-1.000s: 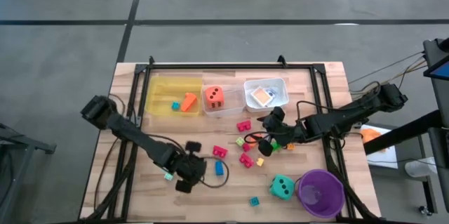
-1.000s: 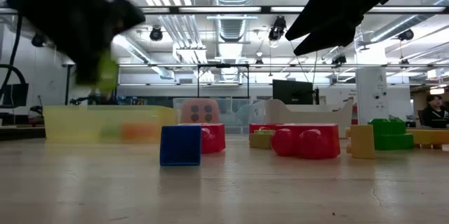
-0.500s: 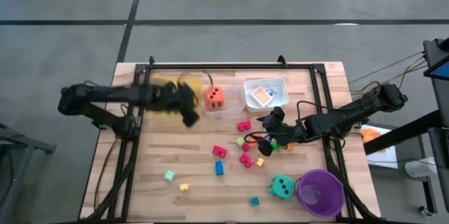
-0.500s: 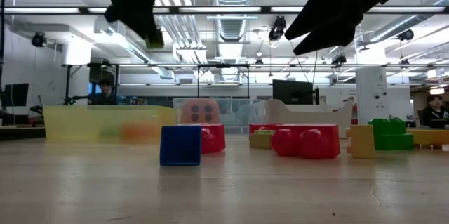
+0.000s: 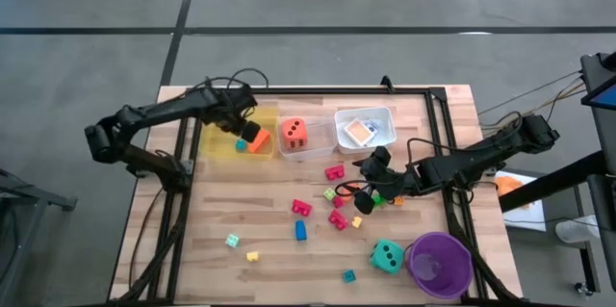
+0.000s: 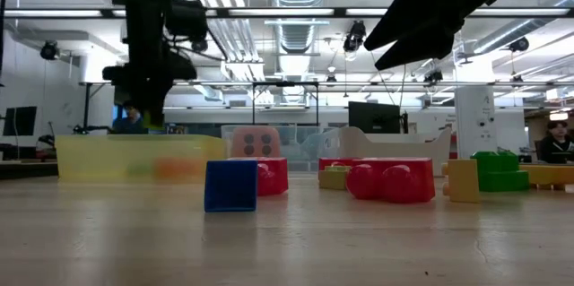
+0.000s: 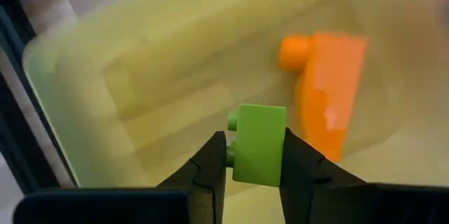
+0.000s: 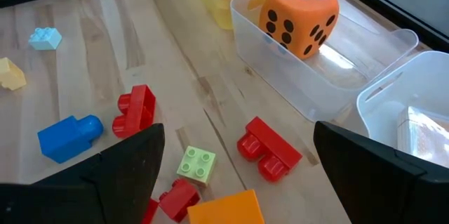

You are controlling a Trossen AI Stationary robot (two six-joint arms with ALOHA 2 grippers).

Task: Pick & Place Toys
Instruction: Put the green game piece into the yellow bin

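Observation:
My left gripper (image 5: 246,128) hangs over the yellow tray (image 5: 217,122) at the far left, shut on a small green block (image 7: 258,143). In the tray lie an orange block (image 7: 328,90) and a small blue one (image 5: 241,144). My right gripper (image 5: 364,190) waits open above the scattered blocks in mid-table, with nothing between its fingers (image 8: 112,171). Below it lie red blocks (image 8: 270,148), a blue block (image 8: 69,138) and a light green one (image 8: 196,163). The orange die (image 8: 298,13) sits in the clear tray (image 5: 306,150). My left gripper pinches the green block by two opposite sides (image 7: 243,155) between its two fingers. The fingers come from above, pointing steeply down. The block is lifted clear above the inside of the yellow tray, its studs (image 7: 232,121) facing sideways.
A white tray (image 5: 385,115) with cards stands at the far middle. The teal die (image 5: 387,257) and the purple cup (image 5: 440,264) are at the near right. Small teal (image 5: 232,241) and yellow (image 5: 252,256) blocks lie near the front left. A black frame borders the table.
My left gripper has swung from the table's near side toward the far edge and now hangs over the yellow tray, rolling its wrist on the way. It stays shut on the green block, which has travelled with it, clear of the table.

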